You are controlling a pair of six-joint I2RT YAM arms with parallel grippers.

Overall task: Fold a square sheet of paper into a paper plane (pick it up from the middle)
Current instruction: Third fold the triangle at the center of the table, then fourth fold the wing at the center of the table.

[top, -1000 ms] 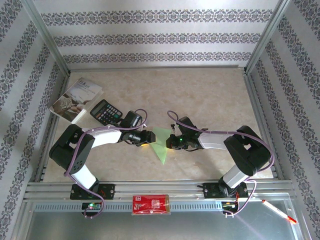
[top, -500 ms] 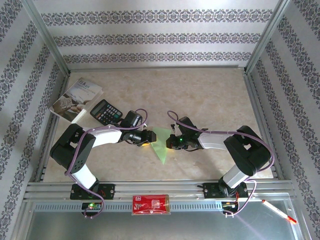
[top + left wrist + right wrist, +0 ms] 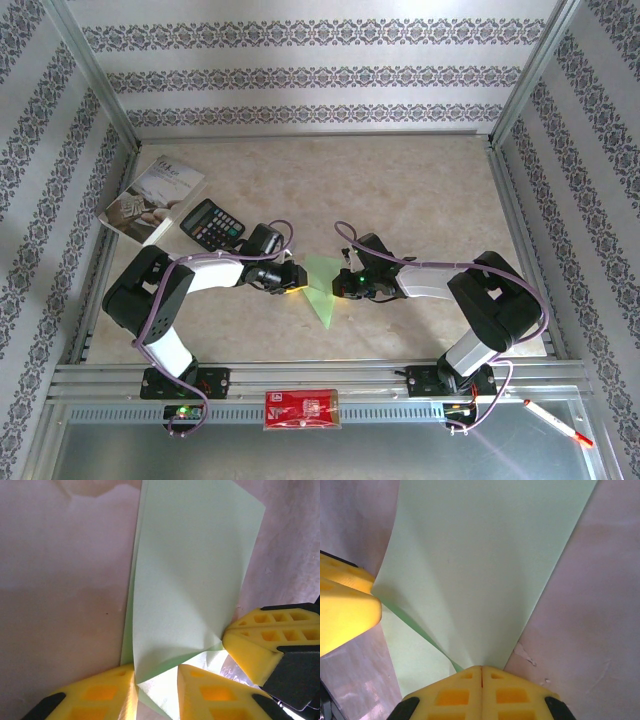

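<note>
The light green sheet of paper [image 3: 322,285] lies mid-table, folded into a wedge with its point toward me. My left gripper [image 3: 293,279] is at its left edge. In the left wrist view its yellow fingers [image 3: 95,695] stand apart, and a raised flap of the paper [image 3: 190,580] runs down into the gap of the left gripper [image 3: 156,672]. My right gripper [image 3: 344,282] is at the paper's right edge. In the right wrist view the right gripper [image 3: 481,669] is shut on the lifted edge of the paper [image 3: 485,565], which curves up from the table.
A black calculator [image 3: 212,223] and a grey-white booklet [image 3: 152,199] lie at the back left. A red packet [image 3: 302,408] sits on the front rail and a pen [image 3: 558,422] lies at the front right. Metal frame rails border the table.
The left gripper's jaws have narrowed around the paper's left flap. Both arms and the paper have hardly shifted.
</note>
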